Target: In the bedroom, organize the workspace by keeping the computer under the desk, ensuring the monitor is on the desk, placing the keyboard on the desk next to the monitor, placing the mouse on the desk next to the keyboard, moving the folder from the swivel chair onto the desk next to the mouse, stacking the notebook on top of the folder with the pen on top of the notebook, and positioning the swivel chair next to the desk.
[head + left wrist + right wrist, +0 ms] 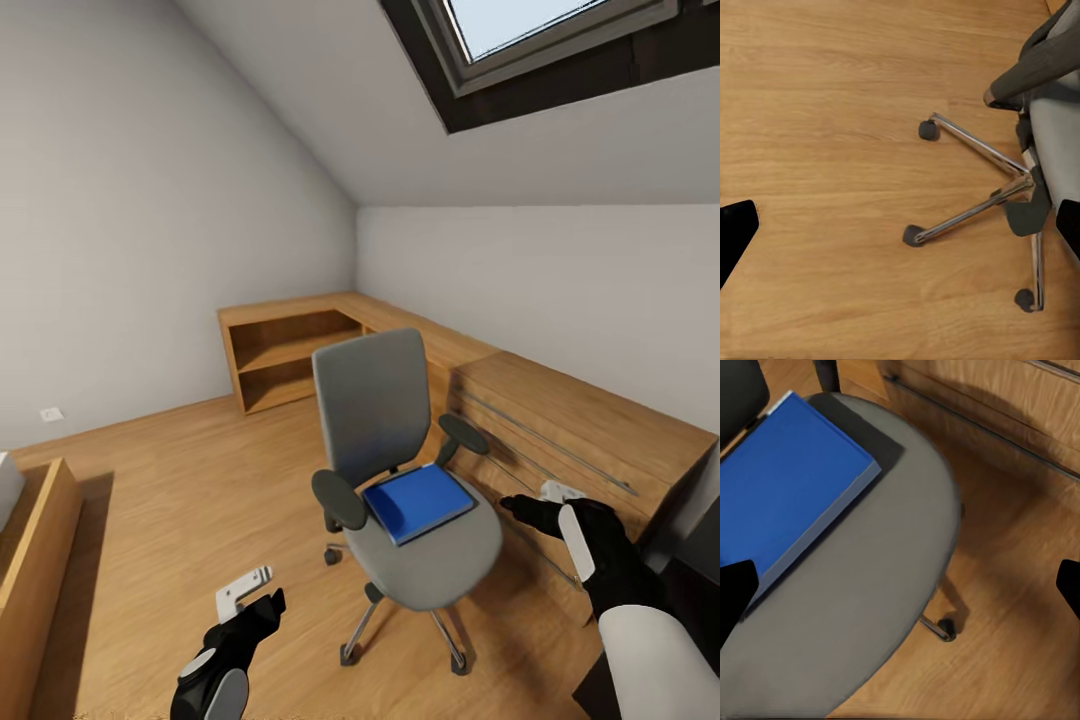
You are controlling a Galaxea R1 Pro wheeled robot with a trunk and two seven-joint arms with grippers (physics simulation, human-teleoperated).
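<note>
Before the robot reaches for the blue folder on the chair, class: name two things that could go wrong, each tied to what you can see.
1. The swivel chair stands on casters on smooth wood floor; a push while grasping may roll or spin it away.
2. The folder lies flat on the seat against the backrest, so the right gripper, jaws apart beside it, may struggle to get under an edge, sliding the folder instead.

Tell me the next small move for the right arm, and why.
Probably lower the right gripper toward the folder and close on its near edge. The folder lies flat on the chair seat, untouched. The gripper is open, hovering beside the seat with nothing between its fingers, and the folder already shows beside it in the right wrist view.
</note>
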